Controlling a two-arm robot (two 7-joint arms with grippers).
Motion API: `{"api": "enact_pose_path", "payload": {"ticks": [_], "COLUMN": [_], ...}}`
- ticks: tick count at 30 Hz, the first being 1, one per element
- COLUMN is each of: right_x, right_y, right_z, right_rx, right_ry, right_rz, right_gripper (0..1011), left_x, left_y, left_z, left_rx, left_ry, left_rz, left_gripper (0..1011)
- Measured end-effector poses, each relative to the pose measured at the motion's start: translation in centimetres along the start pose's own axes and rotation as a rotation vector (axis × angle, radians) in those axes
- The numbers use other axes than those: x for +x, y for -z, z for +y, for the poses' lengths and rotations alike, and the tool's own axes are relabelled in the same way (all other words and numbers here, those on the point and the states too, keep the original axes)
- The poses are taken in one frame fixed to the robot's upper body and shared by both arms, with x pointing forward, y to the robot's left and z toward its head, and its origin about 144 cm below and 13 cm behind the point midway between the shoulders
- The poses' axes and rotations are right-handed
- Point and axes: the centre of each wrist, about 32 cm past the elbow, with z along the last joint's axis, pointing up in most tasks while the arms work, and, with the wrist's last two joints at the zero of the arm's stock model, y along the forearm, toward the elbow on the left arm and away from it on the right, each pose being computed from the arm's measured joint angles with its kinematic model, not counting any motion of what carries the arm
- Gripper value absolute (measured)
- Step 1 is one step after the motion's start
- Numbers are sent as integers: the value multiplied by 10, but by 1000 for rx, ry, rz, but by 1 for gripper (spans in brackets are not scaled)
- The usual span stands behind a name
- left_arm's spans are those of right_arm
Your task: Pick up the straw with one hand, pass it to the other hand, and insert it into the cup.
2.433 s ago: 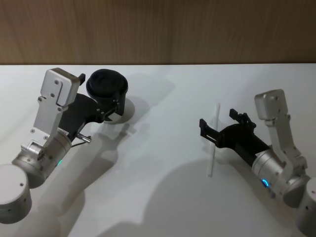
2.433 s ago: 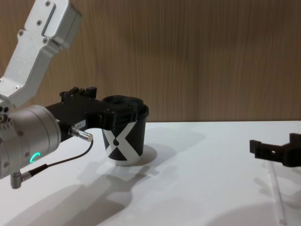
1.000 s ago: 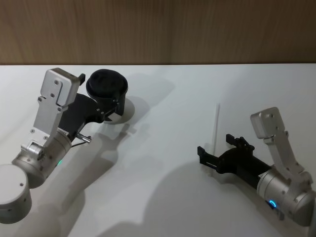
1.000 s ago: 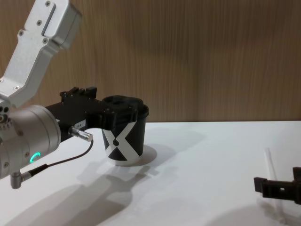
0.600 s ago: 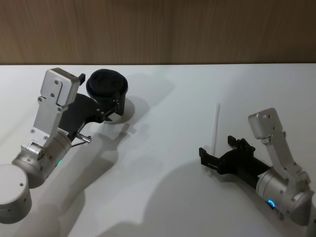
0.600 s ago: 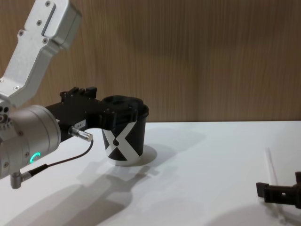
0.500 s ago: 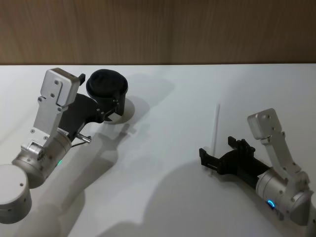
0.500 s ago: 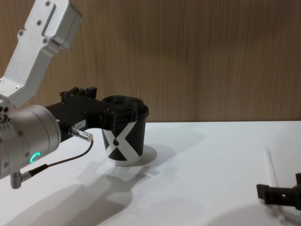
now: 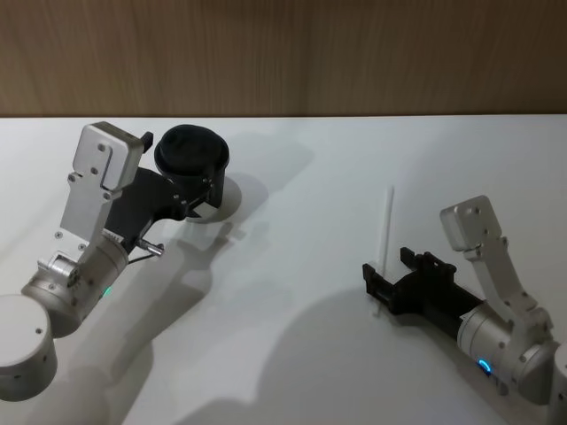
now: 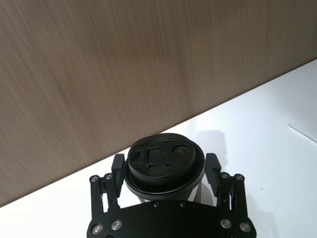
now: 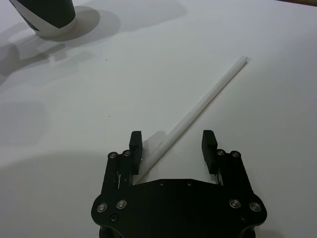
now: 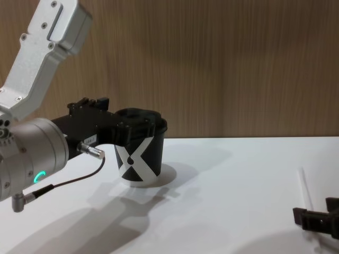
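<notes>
Right end effector (image 11: 172,136) astride straw (image 11: 208,96), seemingly unclamped

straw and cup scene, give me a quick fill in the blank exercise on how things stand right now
1. The right gripper is ____, straddling the near end of the straw.
2. The straw lies flat on the table, whose top is ____.
3. The left gripper sits around the cup, which wears a black domed ____.
4. The cup's side shows a big white letter ____.

Missing words: open; white; lid; X.
</notes>
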Motion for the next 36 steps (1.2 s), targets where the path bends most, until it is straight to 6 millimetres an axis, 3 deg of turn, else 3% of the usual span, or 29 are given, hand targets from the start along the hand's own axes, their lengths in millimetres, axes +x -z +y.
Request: {"api": "enact_pose_path", "payload": {"ticks": [10, 36], "right_x": [-2, -5], "right_y": [1, 7], "right_z": [-2, -7], "right_rx": [-5, -15], "right_ry": [-13, -18], "right_rz": [-9, -43], "right_gripper": [431, 243], "left_x": [0, 0], "left_y": [0, 0], "left_z": [0, 0], "left_rx": [0, 0], "left_ry": [0, 0], "left_rz": [0, 0], "left_gripper": [1003, 1003]}}
